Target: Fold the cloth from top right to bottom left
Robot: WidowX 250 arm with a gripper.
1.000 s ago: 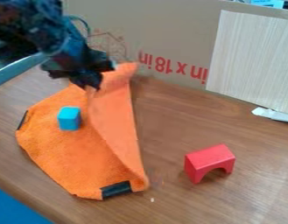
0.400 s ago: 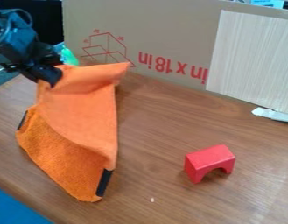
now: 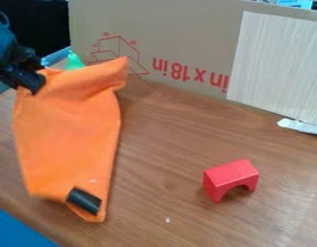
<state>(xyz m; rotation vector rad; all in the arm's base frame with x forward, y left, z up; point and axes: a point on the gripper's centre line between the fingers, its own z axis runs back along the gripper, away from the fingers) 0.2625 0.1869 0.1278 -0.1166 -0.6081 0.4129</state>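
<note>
At the far left, the black two-finger gripper is pinched closed on the raised far edge of the orange fabric cloth.
It has moved left, drawing the flap across the cloth's left side; the fold seems well begun, but the held edge probably still needs bringing near and down.

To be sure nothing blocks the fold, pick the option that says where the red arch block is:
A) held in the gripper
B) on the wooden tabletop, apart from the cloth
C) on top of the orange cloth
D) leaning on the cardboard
B: the red arch block stands on the wooden tabletop, with bare wood between it and the orange cloth.
</note>
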